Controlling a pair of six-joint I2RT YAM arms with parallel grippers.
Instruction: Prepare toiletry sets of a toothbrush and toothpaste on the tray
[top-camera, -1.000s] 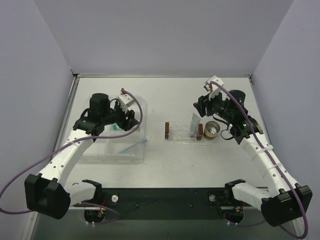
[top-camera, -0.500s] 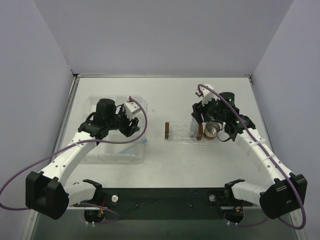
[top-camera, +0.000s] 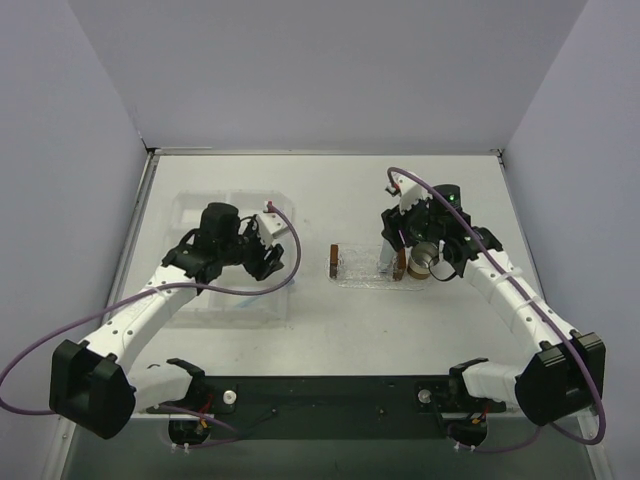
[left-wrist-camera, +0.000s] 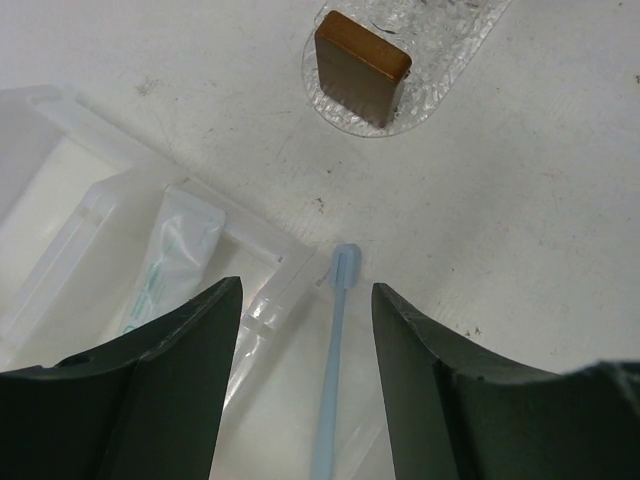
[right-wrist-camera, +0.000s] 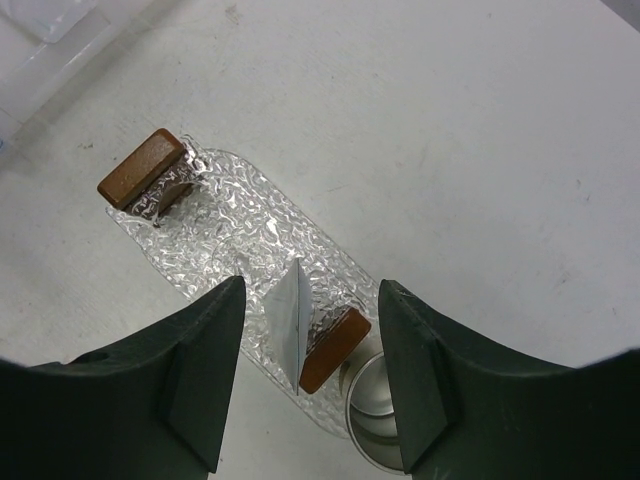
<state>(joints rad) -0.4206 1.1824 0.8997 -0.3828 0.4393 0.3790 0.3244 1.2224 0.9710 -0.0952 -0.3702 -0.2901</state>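
Observation:
The light-blue toothbrush (left-wrist-camera: 335, 380) lies on the edge of the clear box, its head (left-wrist-camera: 345, 265) out over the table, pointing towards the tray. My left gripper (left-wrist-camera: 305, 290) is open just above it, one jaw on each side, not touching; in the top view my left gripper (top-camera: 262, 255) is over the box's right edge. A toothpaste tube (left-wrist-camera: 175, 260) lies in the box. The bumpy clear oval tray (right-wrist-camera: 250, 225) holds another tube (right-wrist-camera: 290, 325), on its edge against a brown end block (right-wrist-camera: 335, 348). My right gripper (right-wrist-camera: 310, 288) is open above that tube and shows in the top view (top-camera: 395, 240).
The clear compartment box (top-camera: 190, 215) lies at the left. A small metal cup (right-wrist-camera: 385, 420) stands against the tray's right end and also shows in the top view (top-camera: 423, 262). A second brown block (right-wrist-camera: 145, 170) stands at the tray's left end.
My left gripper has moved right and down across the box to the toothbrush. My right gripper has moved down over the tray's right end. The tube on the tray has not moved.

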